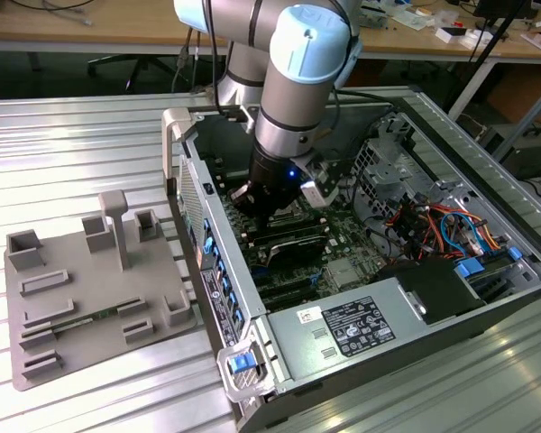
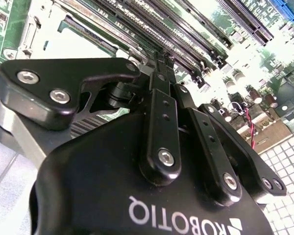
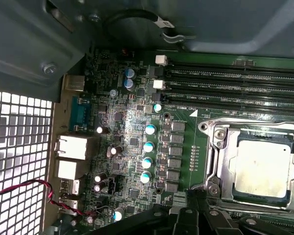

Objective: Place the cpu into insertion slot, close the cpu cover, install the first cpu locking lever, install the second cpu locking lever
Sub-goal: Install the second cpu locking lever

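Observation:
The cpu (image 3: 262, 169), a square chip with a silver-grey top, lies flat in the insertion slot (image 3: 211, 164) on the green motherboard. The cpu cover (image 3: 229, 147), a silver frame, lies down around the chip with the chip showing through its window. My gripper (image 3: 186, 218) hangs just beside the socket's corner, its dark fingertips close above the board. In the second wrist view the gripper (image 2: 159, 62) has its two fingers drawn together over the memory slots, with nothing seen between them. In the exterior view the gripper (image 1: 269, 215) reaches down into the open computer case.
Long black memory slots (image 3: 235, 78) run beside the socket. A perforated case wall (image 3: 14, 147) and a red-black wire (image 3: 29, 188) are near. In the exterior view a grey fixture plate (image 1: 90, 289) lies left of the case, with the power supply (image 1: 343, 325) and cable bundles (image 1: 433, 225) inside it.

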Robot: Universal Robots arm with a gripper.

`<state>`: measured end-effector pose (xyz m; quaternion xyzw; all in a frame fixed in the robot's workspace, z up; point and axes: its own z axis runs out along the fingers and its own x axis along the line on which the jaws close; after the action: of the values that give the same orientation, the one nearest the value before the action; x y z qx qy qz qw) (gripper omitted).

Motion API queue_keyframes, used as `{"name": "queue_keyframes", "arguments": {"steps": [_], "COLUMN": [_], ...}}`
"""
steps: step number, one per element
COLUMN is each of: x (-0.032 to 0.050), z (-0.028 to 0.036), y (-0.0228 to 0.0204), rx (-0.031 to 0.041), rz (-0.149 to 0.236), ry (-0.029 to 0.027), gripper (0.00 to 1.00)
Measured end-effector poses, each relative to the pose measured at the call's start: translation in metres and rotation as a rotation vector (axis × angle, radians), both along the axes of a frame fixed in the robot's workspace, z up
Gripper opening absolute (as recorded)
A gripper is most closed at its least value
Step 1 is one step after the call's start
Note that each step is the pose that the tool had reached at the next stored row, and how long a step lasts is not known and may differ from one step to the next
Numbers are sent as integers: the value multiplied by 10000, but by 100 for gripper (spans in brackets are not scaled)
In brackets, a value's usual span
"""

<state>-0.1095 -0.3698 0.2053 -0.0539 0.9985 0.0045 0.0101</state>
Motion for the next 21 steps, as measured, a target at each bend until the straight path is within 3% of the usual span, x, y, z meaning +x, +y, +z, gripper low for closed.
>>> {"name": "queue_keyframes", "arguments": {"steps": [9, 11, 15, 19, 21], "x": [0, 0, 0, 134, 222], "z": [-30, -18, 36, 43, 44], "y": [4, 2, 2, 2, 2], "rx": [-22, -72, -97, -78, -20], "rz": [44, 44, 45, 45, 44], "ry": [-1, -1, 1, 60, 93], "gripper": [11, 11, 11, 11, 11]}}
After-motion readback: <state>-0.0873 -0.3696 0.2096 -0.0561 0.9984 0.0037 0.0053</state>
